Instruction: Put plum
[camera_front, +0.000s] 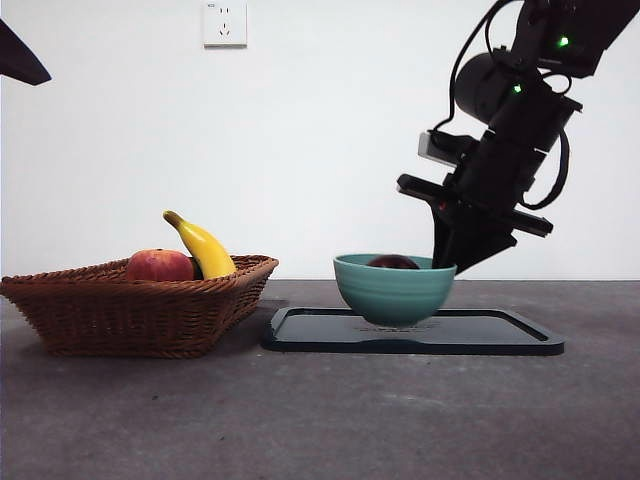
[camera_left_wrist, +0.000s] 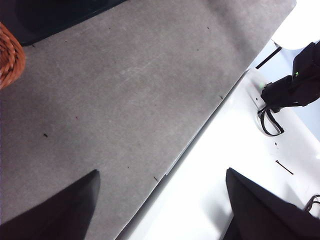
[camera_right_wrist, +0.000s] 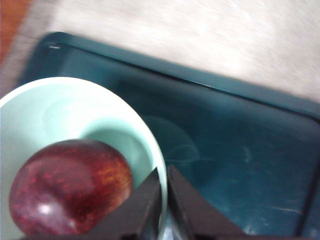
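The plum (camera_front: 393, 262), dark maroon and glossy, lies inside a teal bowl (camera_front: 393, 292); only its top shows over the rim. The right wrist view shows the plum (camera_right_wrist: 70, 187) resting free on the floor of the bowl (camera_right_wrist: 50, 115). My right gripper (camera_front: 447, 266) holds the bowl's right rim, and in its wrist view the right gripper (camera_right_wrist: 165, 175) has its jaws closed on the rim with nothing of the plum between them. My left gripper (camera_left_wrist: 161, 172) is open and holds nothing, over the table's edge far from the bowl.
The bowl is held just above a dark tray (camera_front: 500, 335) at centre right. At the left, a wicker basket (camera_front: 140, 310) holds a red apple (camera_front: 158, 265) and a yellow banana (camera_front: 203, 248). A waiting arm shows as a black tip (camera_front: 20, 58) at the top left corner.
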